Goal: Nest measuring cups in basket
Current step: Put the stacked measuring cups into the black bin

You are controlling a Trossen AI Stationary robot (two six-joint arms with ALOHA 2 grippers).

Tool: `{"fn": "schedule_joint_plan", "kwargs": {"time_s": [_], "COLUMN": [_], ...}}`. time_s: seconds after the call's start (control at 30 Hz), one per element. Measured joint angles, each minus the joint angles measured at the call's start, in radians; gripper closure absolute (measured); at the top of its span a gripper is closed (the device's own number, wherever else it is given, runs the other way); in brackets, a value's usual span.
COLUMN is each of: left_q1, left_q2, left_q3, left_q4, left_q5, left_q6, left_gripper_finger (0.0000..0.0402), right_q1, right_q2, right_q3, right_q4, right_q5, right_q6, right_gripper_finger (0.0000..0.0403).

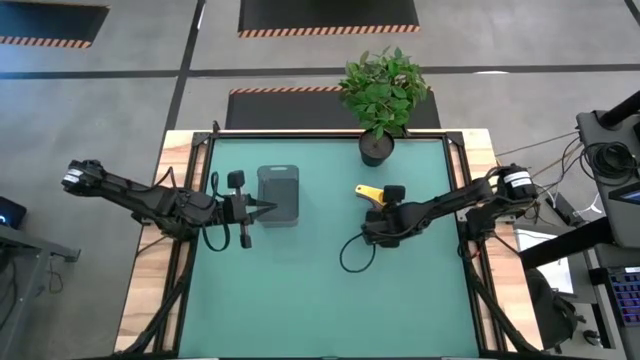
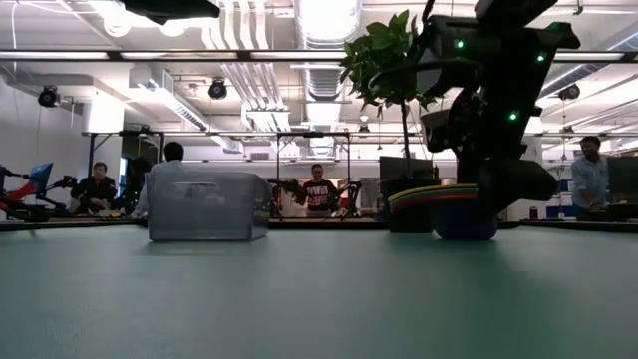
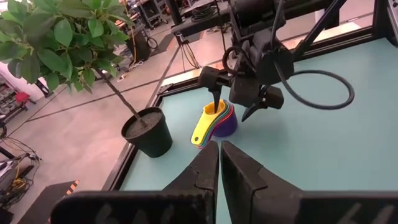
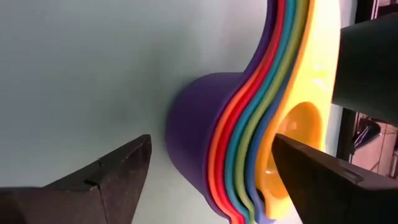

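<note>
Nested cups [image 3: 214, 121], purple outermost and yellow on top, stand as one stack on the green table [image 1: 320, 290], near the potted plant [image 1: 380, 100] and well apart from the basket [image 1: 278, 194]. Right gripper [image 3: 235, 107], fingers spread wide, straddles the stack: one finger outside the purple wall, the other over the yellow bowl. Left gripper [image 1: 262, 208], fingers pressed together and empty, is held high above the table.
</note>
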Motion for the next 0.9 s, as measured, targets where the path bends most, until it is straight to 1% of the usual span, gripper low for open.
{"fn": "schedule_joint_plan", "kwargs": {"time_s": [0.07, 0.13, 0.4, 0.5, 0.7, 0.9], "left_q1": [0.000, 0.000, 0.000, 0.000, 0.000, 0.000], "left_q2": [0.000, 0.000, 0.000, 0.000, 0.000, 0.000], "left_q3": [0.000, 0.000, 0.000, 0.000, 0.000, 0.000], "left_q4": [0.000, 0.000, 0.000, 0.000, 0.000, 0.000], "left_q5": [0.000, 0.000, 0.000, 0.000, 0.000, 0.000], "left_q6": [0.000, 0.000, 0.000, 0.000, 0.000, 0.000], "left_gripper_finger": [0.0402, 0.0402, 0.0402, 0.0402, 0.0402, 0.0402], "right_q1": [-0.006, -0.011, -0.019, -0.019, -0.019, -0.019], "right_q2": [0.013, 0.023, 0.024, 0.009, -0.013, -0.028], "right_q3": [0.000, 0.000, 0.001, 0.001, 0.001, 0.000], "right_q4": [0.002, 0.002, -0.001, 0.004, 0.004, 0.000], "right_q5": [0.000, 0.007, 0.017, 0.007, -0.007, -0.014], "right_q6": [0.004, 0.003, 0.003, 0.005, 0.003, -0.008], "right_gripper_finger": [0.0096, 0.0120, 0.0249, 0.0284, 0.0321, 0.0327]}}
